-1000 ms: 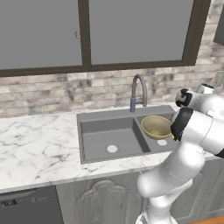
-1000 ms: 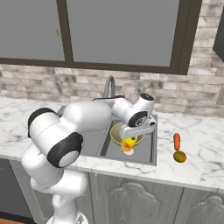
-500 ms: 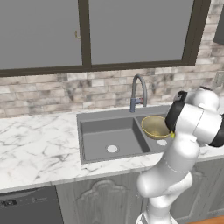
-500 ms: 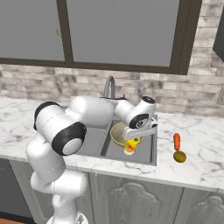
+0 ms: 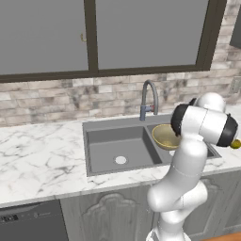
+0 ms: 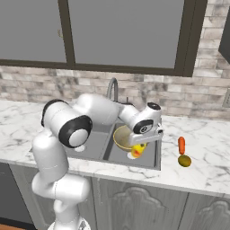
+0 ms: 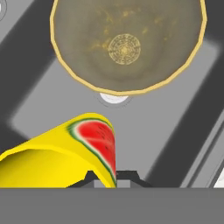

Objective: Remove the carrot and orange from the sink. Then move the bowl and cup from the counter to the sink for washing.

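While the arm leans over the right basin in the left base view, the bowl (image 5: 165, 136) lies inside the sink (image 5: 117, 147), set in the marble worktop (image 5: 37, 160); the orange (image 5: 235, 144) peeks out past the arm's elbow.

From the right base view, the claw (image 6: 140, 144) hangs above that basin, pinching the yellow cup (image 6: 137, 150) beside the bowl; the carrot (image 6: 181, 144) and orange lie close together on the worktop, right of the sink.

Seen from the hand view, the cup's rim sits pinched between the 2 fingertips (image 7: 127, 176), tilted above the basin floor, bowl beyond.
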